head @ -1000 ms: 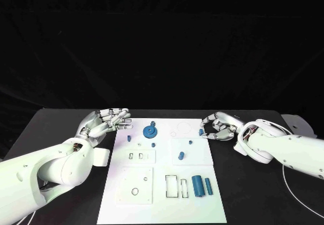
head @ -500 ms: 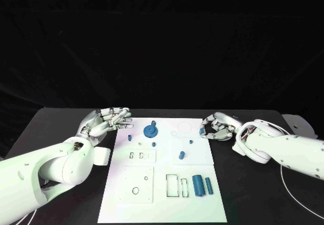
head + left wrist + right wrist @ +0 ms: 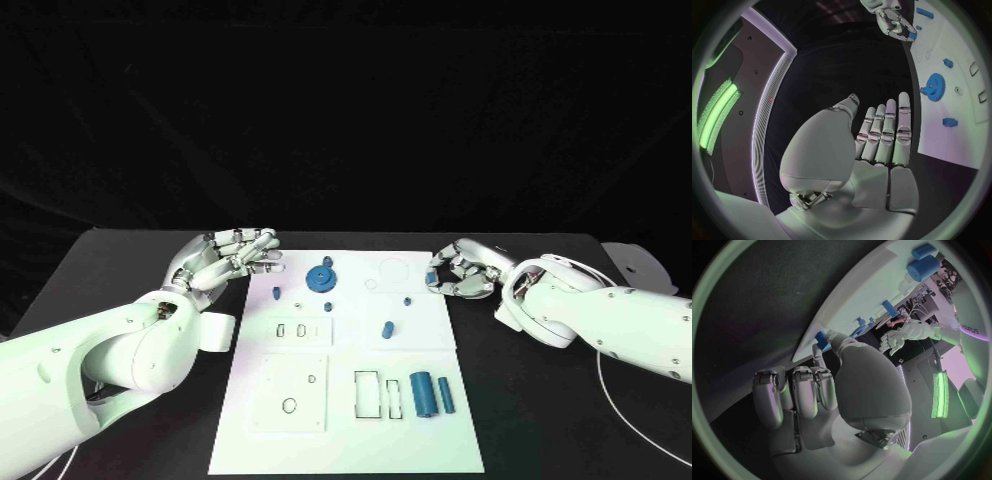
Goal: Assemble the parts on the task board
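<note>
At the far right edge of the task board (image 3: 346,440), the right hand (image 3: 462,272) pinches a small blue piece (image 3: 431,278) between thumb and a fingertip, its other fingers curled in. The empty round outline (image 3: 392,269) lies just beside it, toward the board's middle, so this hand is plainly nearer. The left hand (image 3: 231,258) hovers off the opposite edge, fingers extended and holding nothing, with the blue gear (image 3: 323,278) between the two.

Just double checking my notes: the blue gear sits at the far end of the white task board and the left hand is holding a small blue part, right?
Not quite. The blue gear is at the far end of the task board, but the right hand pinches the small blue part, as the head view shows. The left hand holds nothing.
</note>
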Motion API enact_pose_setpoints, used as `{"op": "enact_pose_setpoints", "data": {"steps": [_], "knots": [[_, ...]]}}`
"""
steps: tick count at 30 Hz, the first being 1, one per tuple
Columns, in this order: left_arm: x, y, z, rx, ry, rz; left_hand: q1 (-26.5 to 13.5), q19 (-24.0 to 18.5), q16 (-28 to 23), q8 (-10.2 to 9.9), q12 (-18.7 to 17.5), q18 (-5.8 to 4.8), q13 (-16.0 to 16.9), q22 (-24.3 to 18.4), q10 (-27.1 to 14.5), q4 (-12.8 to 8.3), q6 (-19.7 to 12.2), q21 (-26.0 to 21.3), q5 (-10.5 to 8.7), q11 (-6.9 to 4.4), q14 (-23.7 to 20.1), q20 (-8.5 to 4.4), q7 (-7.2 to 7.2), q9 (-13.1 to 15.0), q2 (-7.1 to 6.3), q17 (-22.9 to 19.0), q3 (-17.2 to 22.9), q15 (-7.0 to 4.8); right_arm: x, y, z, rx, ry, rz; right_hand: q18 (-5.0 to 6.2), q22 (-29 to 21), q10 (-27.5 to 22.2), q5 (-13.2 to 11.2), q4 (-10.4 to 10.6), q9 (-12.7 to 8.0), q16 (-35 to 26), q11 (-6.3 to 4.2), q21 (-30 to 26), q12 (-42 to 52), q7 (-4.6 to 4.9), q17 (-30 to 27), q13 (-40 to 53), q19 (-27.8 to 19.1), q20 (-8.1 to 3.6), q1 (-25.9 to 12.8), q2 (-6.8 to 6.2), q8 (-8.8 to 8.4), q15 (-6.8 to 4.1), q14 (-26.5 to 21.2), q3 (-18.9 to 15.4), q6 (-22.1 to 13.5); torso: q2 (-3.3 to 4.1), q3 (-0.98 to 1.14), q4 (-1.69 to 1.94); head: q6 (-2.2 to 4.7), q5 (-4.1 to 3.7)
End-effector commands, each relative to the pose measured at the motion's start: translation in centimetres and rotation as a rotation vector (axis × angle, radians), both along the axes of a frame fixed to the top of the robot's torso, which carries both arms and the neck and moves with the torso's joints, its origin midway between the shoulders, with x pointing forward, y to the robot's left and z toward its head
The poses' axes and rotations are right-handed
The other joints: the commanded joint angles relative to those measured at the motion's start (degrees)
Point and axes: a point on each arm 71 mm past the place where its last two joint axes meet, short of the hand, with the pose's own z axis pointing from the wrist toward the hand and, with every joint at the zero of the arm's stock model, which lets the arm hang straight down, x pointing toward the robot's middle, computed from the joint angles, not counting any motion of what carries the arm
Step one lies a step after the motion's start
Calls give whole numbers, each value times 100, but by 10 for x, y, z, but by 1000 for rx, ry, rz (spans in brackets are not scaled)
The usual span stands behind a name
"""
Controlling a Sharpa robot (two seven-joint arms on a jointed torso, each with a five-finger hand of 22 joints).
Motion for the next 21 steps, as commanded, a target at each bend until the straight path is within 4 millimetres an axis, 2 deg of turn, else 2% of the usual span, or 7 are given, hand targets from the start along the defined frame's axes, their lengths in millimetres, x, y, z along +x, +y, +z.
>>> {"op": "enact_pose_setpoints", "data": {"steps": [1,7,16,21], "knots": [[0,-2,1,-9,-6,-15,-5,-40,-1,-18,-6,70,5,-8,38,-1,25,-31,-3,19,8,0,40,-1,-43,10,48,4,0,1,-1,-13,-1,1,-82,1505,595,-7,-10,10,25,-61,25,19,-19,1321,1507,600,-33,12,55,26,-59,568,58,42,-2,0,2,-4,-5],[0,-1,1,-9,-4,-14,-5,-40,-1,-18,-6,70,5,-8,38,-1,25,-31,-3,19,8,0,40,-1,-43,10,48,4,0,1,0,-10,-16,-5,-82,1505,595,15,-18,37,27,-107,25,19,-71,1335,1507,600,-73,8,138,90,-101,571,153,154,0,2,-2,-7,-1],[0,-1,1,-8,-3,-13,-5,-40,-1,-18,-6,70,5,-8,38,-1,25,-31,-3,19,8,0,40,-1,-43,10,48,4,-1,4,5,16,-69,-7,-82,1505,595,136,-50,151,33,-261,25,19,-245,1361,1507,600,-191,-33,302,320,-232,577,327,439,-4,1,2,-15,-6],[0,0,1,-7,-3,-10,-8,-45,-6,-22,-11,71,3,-11,34,-2,22,-34,-4,22,5,1,45,-3,-39,14,55,5,-3,7,8,31,-101,-14,-82,1505,595,189,-42,180,34,-294,25,19,-278,1370,1507,600,-222,-74,335,367,-261,579,361,464,-10,-1,2,-19,-11]]}}
